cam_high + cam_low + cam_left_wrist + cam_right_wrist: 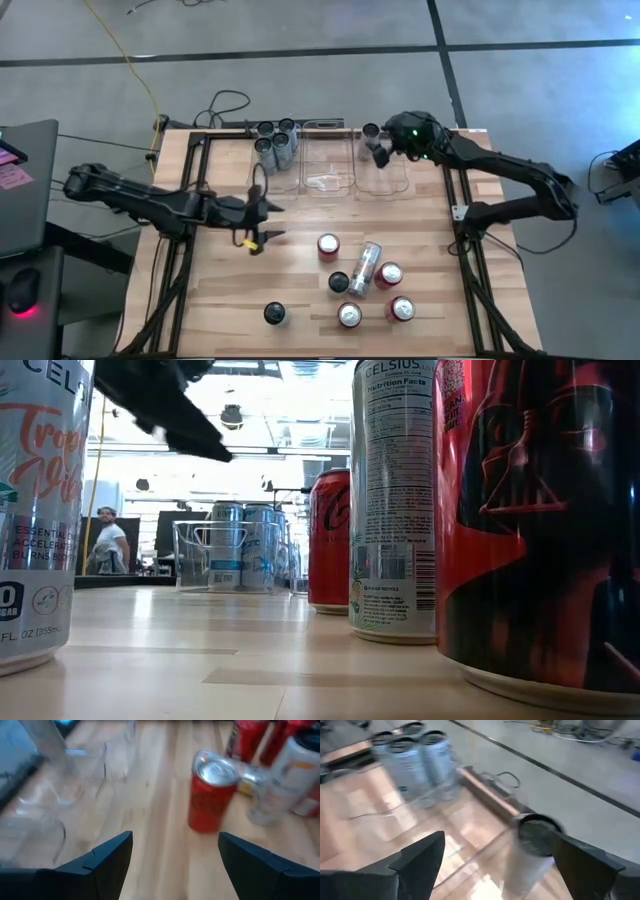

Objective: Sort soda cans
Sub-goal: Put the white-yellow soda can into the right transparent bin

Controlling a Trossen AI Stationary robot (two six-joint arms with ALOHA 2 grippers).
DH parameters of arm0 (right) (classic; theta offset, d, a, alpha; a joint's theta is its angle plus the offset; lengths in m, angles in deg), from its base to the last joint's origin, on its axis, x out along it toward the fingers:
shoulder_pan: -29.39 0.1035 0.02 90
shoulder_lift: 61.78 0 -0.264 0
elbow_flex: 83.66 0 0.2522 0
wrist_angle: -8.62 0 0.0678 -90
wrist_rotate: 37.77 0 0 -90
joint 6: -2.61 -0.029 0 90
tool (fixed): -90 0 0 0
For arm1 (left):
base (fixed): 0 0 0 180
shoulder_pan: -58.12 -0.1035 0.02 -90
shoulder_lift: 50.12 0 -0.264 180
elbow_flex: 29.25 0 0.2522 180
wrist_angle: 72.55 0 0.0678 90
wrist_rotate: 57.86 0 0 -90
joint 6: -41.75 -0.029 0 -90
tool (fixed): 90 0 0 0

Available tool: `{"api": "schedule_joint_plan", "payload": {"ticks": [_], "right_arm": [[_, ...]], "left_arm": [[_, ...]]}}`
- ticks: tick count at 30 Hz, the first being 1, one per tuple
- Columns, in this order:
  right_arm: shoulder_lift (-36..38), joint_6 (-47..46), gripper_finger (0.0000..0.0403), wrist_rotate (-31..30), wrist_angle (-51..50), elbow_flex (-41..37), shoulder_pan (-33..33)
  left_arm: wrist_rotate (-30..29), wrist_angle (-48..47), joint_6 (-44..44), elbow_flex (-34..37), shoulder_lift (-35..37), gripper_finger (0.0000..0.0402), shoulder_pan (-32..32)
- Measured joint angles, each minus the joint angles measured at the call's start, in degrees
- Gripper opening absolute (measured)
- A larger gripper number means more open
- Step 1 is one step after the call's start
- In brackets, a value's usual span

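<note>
Seven red and silver cylindrical drink cans [368, 268] wait unsorted near the surface's front edge, five silver ones [277, 142] binned at the back, both pincers, left [262, 222] and right [380, 150], apart.

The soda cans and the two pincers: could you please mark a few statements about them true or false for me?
1. Four silver cans stand in the left bin. True.
2. The middle bin holds red cans. False: no cans are in it.
3. The right pincer is open beside a dark-topped can in the right bin. True.
4. The left pincer grips a red can. False: it is open and holds nothing; the nearest red can stands apart from it.
5. One silver can lies on its side among the loose cans. True.
</note>
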Motion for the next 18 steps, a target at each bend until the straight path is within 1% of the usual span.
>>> {"api": "schedule_joint_plan", "payload": {"ticks": [3, 6, 8, 12, 18], "right_arm": [[3.2, -1.4, 0.0379, -0.5, -3.3, 0.0, 5.1], [5.6, -3.0, 0.0379, -3.3, -5.3, 0.0, 11.1], [6.7, -4.4, 0.0379, -5.4, -5.6, 0.0, 15.5], [8.0, -7.1, 0.0379, -10.9, -6.7, 0.0, 24.4], [7.7, -11.1, 0.0379, -20.5, -7.3, 0.0, 36.2]], "left_arm": [[-0.1, -5.5, 4.5, 0.0, 4.7, 0.029, 2.4], [-0.3, -5.1, 6.7, 1.1, 8.0, 0.029, 5.9], [-1.7, -3.9, 7.3, 2.5, 9.4, 0.029, 8.0], [-5.3, -3.2, 8.5, 5.0, 10.5, 0.029, 10.6], [-5.6, 1.6, 14.5, 10.2, 8.8, 0.029, 13.0]]}}
